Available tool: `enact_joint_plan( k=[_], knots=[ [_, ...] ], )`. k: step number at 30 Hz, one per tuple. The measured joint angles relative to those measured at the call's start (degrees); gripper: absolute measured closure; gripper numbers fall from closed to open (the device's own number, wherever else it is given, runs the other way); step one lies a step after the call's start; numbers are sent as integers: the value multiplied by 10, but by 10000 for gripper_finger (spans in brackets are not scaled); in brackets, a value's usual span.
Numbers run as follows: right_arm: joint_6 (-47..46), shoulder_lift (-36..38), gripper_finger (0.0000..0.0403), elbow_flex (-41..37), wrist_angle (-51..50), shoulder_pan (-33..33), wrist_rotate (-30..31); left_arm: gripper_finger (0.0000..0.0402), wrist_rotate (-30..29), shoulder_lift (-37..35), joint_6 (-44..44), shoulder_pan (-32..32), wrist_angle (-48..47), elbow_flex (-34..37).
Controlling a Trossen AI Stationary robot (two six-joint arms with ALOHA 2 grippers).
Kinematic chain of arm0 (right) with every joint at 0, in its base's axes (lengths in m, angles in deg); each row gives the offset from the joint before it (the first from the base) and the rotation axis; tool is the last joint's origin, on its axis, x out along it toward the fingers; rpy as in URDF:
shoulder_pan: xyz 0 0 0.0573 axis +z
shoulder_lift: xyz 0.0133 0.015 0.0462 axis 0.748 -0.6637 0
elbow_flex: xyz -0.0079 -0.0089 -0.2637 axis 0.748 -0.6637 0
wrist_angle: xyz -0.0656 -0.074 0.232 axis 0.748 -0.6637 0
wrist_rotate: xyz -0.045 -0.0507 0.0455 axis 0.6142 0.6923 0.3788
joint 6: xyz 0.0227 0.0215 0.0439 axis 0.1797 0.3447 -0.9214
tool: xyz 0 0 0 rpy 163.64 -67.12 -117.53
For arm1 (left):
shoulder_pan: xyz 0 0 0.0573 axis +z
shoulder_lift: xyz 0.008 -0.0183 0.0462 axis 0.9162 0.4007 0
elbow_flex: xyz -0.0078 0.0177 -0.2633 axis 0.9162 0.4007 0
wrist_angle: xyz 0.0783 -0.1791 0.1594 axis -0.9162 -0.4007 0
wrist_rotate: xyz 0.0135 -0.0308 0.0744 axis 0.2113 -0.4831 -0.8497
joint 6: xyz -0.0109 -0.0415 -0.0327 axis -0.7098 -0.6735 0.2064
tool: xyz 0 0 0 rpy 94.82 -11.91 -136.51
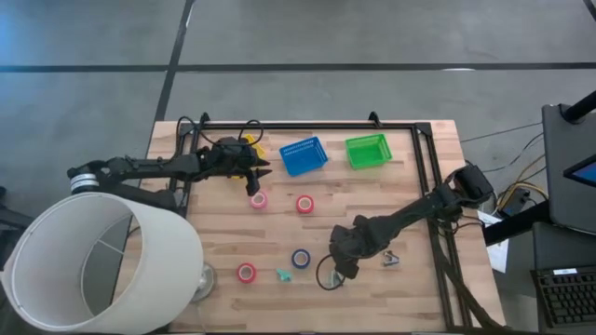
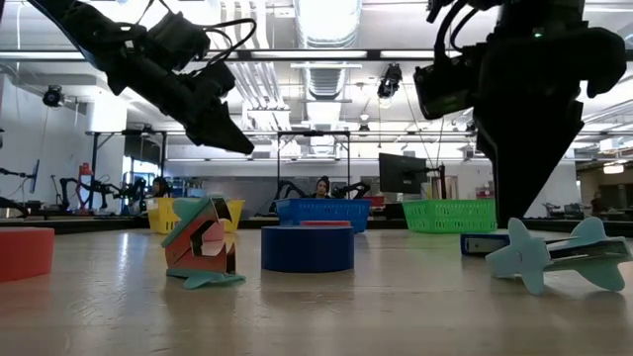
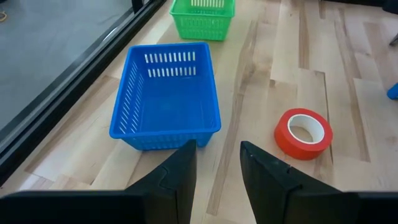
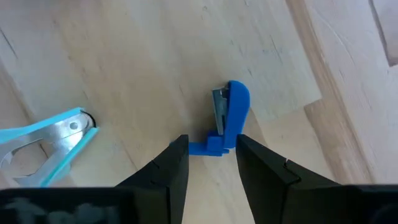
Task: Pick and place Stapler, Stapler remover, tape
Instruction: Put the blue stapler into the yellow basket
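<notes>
High view: the left gripper (image 1: pixel 262 174) hangs near the blue basket (image 1: pixel 304 155), above 1 pink tape roll (image 1: pixel 258 199); the right gripper (image 1: pixel 341 267) is low by the table's (image 1: pixel 410 288) near edge.

Left wrist view: fingers parted, holding nothing, before the basket and a red tape roll (image 3: pixel 303 133).

Right wrist view: fingers (image 4: pixel 171 168) parted astride a blue stapler (image 4: pixel 227 119); a teal staple remover (image 4: pixel 46 144) lies beside.

A grey floor (image 1: pixel 372 37) crossed by dark seams is being seen at twelve o'clock; ceiling strip lights (image 2: pixel 326 20) are glowing, people (image 2: pixel 321 188) being seated beyond.
</notes>
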Motion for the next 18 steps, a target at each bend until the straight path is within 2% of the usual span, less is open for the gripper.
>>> enact_joint_plan(
  k=[10, 14, 18],
  knots=[
    [-47, 2, 273, -37, 13, 0, 22, 276, 0, 0, 1, 0, 0, 0],
    [-39, 1, 280, -52, 52, 0, 24, 275, 0, 0, 1, 0, 0, 0],
    [-37, 0, 289, -67, 100, 0, 53, 275, 0, 0, 1, 0, 0, 0]
  ],
)
